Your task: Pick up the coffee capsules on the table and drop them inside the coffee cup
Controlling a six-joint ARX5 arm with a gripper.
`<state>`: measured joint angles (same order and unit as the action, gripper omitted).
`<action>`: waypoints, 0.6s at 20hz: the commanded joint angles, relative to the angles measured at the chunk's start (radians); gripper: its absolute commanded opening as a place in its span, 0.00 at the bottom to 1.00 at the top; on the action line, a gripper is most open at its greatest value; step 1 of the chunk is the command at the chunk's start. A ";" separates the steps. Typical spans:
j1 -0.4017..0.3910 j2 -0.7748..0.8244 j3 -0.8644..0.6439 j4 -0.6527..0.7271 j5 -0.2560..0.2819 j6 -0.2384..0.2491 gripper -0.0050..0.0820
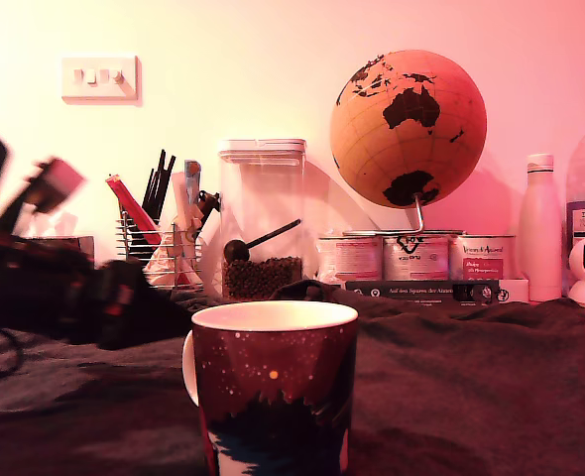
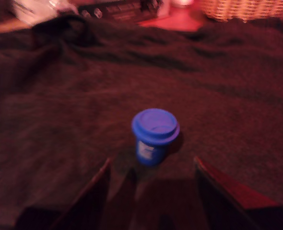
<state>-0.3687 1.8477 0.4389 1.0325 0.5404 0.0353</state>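
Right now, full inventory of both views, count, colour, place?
coffee cup: 1, dark red, speckled, exterior foreground on the table
capsule: 1, looks blue, upright on cloth, ahead of the open fingers, wrist view
globe: 1, orange-tan, behind
tins: 3, pale, under globe
clear canister: 1, dark scoop inside
white bottle: 1, exterior view's right
wicker basket: 1, far edge, wrist view
gripper: 1, dark, open, capsule not between fingers
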 commanded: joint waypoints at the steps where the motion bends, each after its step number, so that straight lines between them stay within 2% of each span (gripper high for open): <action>1: -0.015 0.013 0.020 -0.031 0.000 0.028 0.63; 4: -0.042 0.013 0.066 -0.137 -0.039 0.065 0.63; 6: -0.061 0.013 0.092 -0.180 -0.069 0.108 0.63; 8: -0.071 0.021 0.117 -0.212 -0.089 0.124 0.63; 12: -0.073 0.064 0.160 -0.229 -0.088 0.123 0.63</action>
<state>-0.4385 1.8824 0.5968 0.8055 0.4507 0.1501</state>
